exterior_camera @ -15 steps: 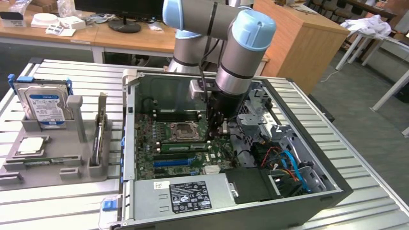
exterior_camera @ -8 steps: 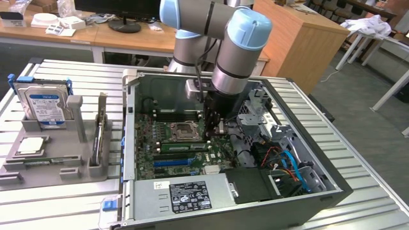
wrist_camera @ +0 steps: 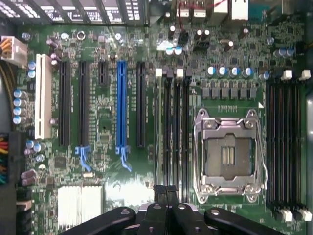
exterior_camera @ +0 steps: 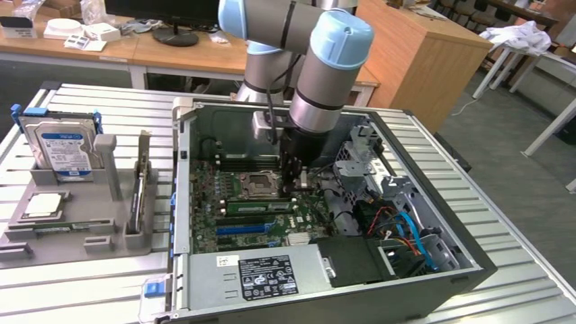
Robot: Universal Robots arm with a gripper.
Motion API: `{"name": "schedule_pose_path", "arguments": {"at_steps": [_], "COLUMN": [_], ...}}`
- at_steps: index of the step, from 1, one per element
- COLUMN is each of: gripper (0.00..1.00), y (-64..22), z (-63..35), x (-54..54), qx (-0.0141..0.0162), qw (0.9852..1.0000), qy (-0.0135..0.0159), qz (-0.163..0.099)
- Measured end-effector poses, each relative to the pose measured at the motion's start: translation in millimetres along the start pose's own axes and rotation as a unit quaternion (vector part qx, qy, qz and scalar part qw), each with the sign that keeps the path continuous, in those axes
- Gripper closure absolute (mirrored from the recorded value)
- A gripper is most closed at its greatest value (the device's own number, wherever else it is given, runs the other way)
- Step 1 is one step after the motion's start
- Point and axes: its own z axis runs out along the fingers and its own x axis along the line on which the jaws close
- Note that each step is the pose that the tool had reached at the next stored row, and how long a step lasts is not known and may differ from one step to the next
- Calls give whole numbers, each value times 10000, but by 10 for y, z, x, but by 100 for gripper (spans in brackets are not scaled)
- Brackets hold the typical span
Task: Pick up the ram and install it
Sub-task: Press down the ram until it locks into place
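Gripper (wrist_camera: 166,196), jaws closed and holding nothing, hovers over the motherboard (wrist_camera: 107,127) just beside the CPU socket (wrist_camera: 228,155). Green ram (exterior_camera: 257,206) lies in a slot near that socket; likely light, stiff, fragile, best gripped by its long edges.

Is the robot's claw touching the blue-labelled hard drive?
Apart. The exterior view shows the gripper inside the computer case, the hard drive outside it in a grey holder.
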Motion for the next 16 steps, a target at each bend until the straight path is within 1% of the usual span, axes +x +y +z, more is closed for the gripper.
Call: {"name": "schedule_pose_path", "arguments": {"at_steps": [16], "gripper": [89], "y": [316], "z": [10], "x": [2], "qx": [0], "qw": [10000], "qy": [0], "qz": [0]}}
